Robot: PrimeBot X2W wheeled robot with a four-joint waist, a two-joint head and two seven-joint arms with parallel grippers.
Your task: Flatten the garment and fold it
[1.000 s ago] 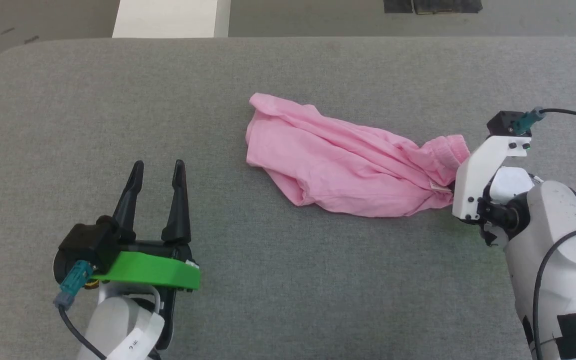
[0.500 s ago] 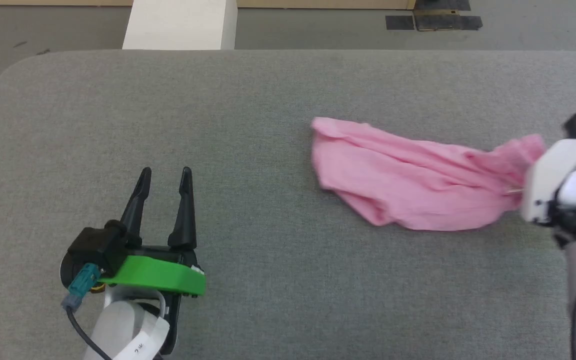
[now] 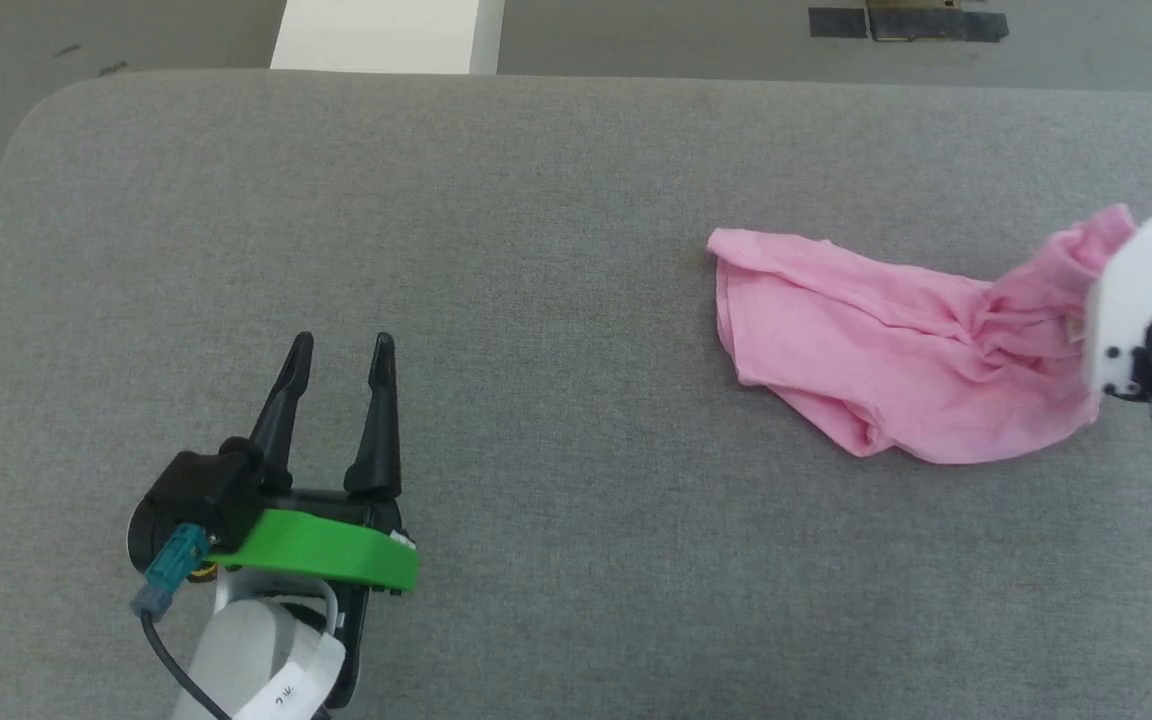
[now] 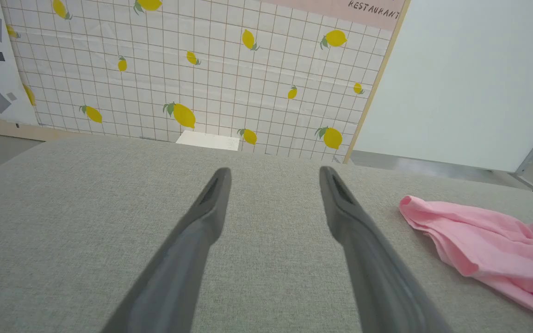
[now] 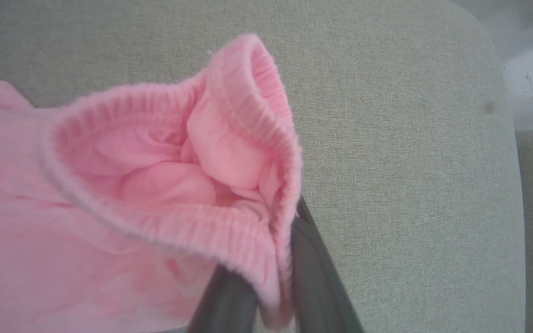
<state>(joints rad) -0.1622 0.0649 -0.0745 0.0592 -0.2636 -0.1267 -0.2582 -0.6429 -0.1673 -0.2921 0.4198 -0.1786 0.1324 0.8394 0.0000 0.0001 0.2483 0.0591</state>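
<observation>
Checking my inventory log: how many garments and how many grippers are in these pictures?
pink shorts: 1
grippers: 2, the left gripper open, the right gripper shut on the pink shorts
total: 3

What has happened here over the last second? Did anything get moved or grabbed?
The right gripper, shut on the waistband of the pink shorts, dragged them across the grey table toward the robot's right, raising that end a little. It kept hold throughout; nothing was let go. The camera also shifted slightly. The left gripper stayed open, holding nothing, in about the same place.
</observation>
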